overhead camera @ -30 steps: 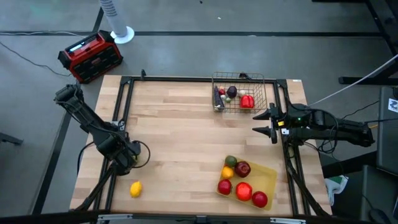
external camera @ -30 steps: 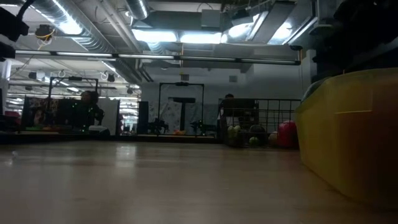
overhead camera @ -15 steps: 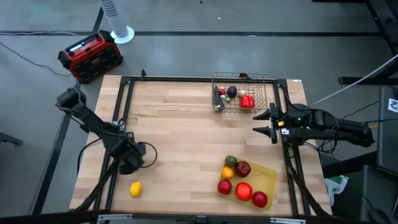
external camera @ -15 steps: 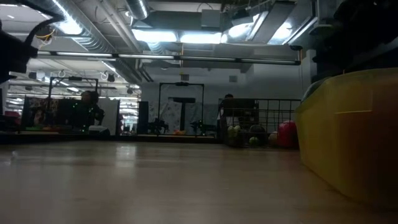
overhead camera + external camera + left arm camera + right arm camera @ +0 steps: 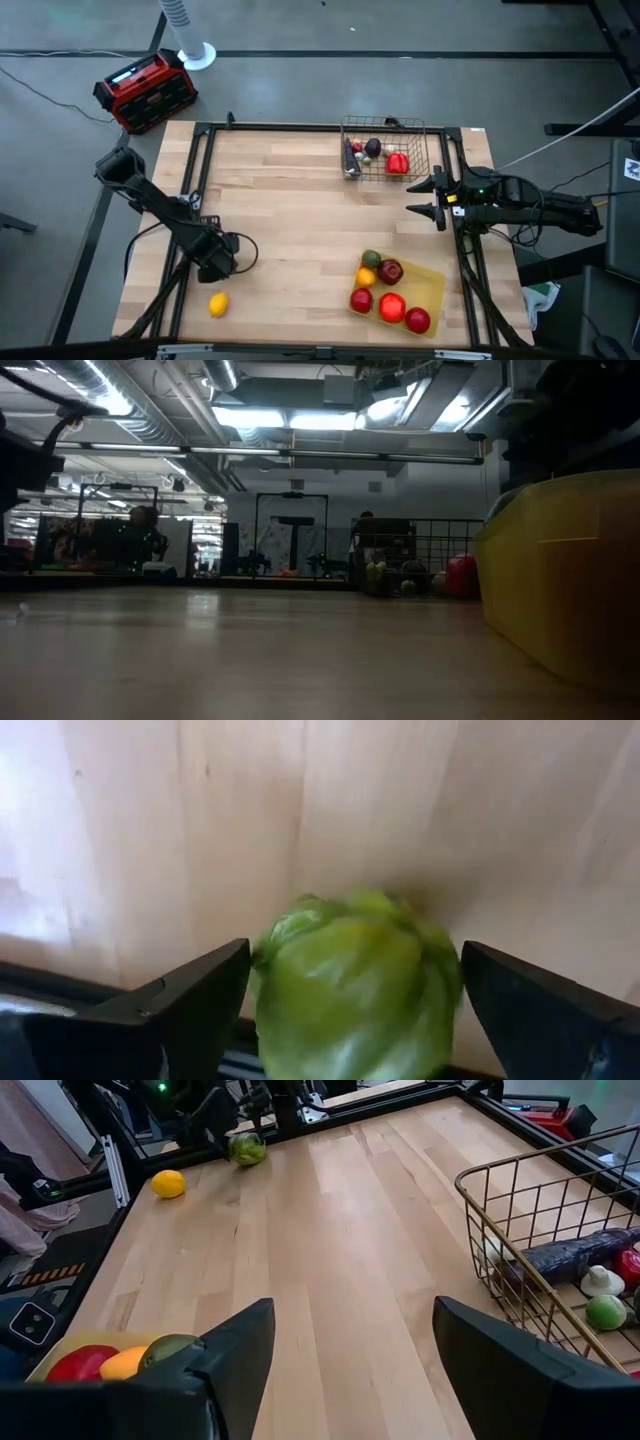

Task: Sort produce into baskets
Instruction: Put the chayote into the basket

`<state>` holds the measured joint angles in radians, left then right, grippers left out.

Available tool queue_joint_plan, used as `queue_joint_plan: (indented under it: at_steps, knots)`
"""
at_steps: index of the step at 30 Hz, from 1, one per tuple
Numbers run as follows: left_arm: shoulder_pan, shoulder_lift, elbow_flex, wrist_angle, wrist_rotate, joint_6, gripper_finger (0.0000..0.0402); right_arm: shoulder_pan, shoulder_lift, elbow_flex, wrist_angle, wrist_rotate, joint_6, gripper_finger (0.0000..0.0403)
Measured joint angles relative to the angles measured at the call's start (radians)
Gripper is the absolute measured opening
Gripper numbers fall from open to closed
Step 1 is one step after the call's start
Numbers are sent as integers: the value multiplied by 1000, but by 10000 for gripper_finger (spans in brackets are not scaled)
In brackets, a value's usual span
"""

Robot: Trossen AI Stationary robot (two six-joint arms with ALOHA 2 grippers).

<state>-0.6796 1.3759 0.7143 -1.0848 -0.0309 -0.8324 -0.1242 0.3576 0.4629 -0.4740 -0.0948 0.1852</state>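
Left arm has swung inward over the surface; left gripper [image 5: 350, 1010] fingers wide open, straddling the green lettuce [image 5: 352, 985], seemingly not yet clamped. Lemon [image 5: 218, 303] lies just beside. Right gripper [image 5: 437, 198] waits near wire basket [image 5: 386, 150], fingers open, empty.

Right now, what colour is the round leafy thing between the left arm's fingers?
Light green. The leafy ball shows best in the left wrist view, between the left end effector fingers.
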Motion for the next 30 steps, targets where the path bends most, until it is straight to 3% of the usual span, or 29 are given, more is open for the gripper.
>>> queue_joint_plan:
  at_steps: [6,15,20,24,30]
  knots:
    - [1,4,-51,57,7,-106,353,0,0,0,0,0,0,269]
    - [20,4,-32,106,7,-136,271,0,0,0,0,0,0,269]
    - [92,4,22,180,-6,-135,270,0,0,0,0,0,0,269]
    - [173,3,60,357,-49,-132,280,0,0,0,0,0,0,269]
    - [310,3,67,813,-176,-44,278,0,0,0,0,0,0,269]
